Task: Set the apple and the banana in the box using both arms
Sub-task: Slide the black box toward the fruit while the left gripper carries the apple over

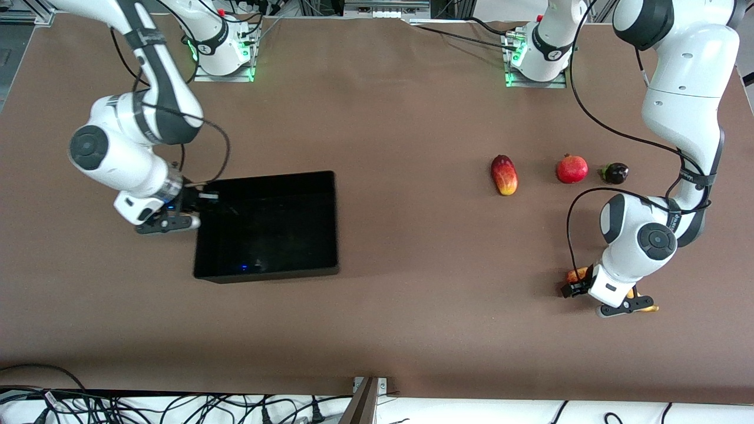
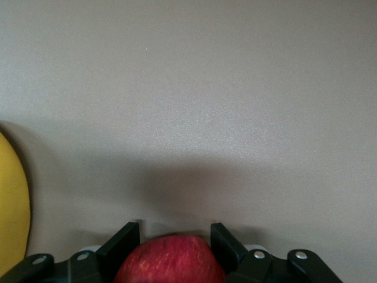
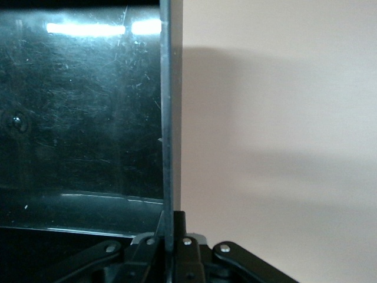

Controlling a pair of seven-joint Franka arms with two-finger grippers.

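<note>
So the small round red apple with yellowish streaks point(image 2: 171, 259) is sitting right between the two black fingers point(image 2: 125, 244) of the left pincer point(image 1: 580, 284), low on the brown tabletop point(image 1: 412, 282) at the left arm's end, in the part nearest the front camera. In the left wrist view the fingers bracket it on both sides and look snug against the skin, so I'd call that clamped on the apple, or as good as. From the front you only catch an orange-red sliver of it poking out by the wrist.

Just beside it lies the long curved yellow banana point(image 1: 645, 306), mostly hidden under the left arm, with one end peeking out; I can't tell if it touches the apple.

The thing the next move turns on: the black rectangular open-topped plastic box point(image 1: 268, 225) is well apart from the apple, over toward the right arm's end of the tabletop, but the right arm is bringing it closer. The left arm is clearly the one nearer to both fruits.

The right pincer point(image 1: 197, 203) is raised well off the table at the box's edge, fingers pinched together on the thin side wall point(image 3: 167, 118), holding it up.

An elongated red-yellow mango point(image 1: 504, 175), a red pomegranate point(image 1: 572, 169) and a small dark fruit point(image 1: 615, 172) sit in a row farther from the camera than the apple.
</note>
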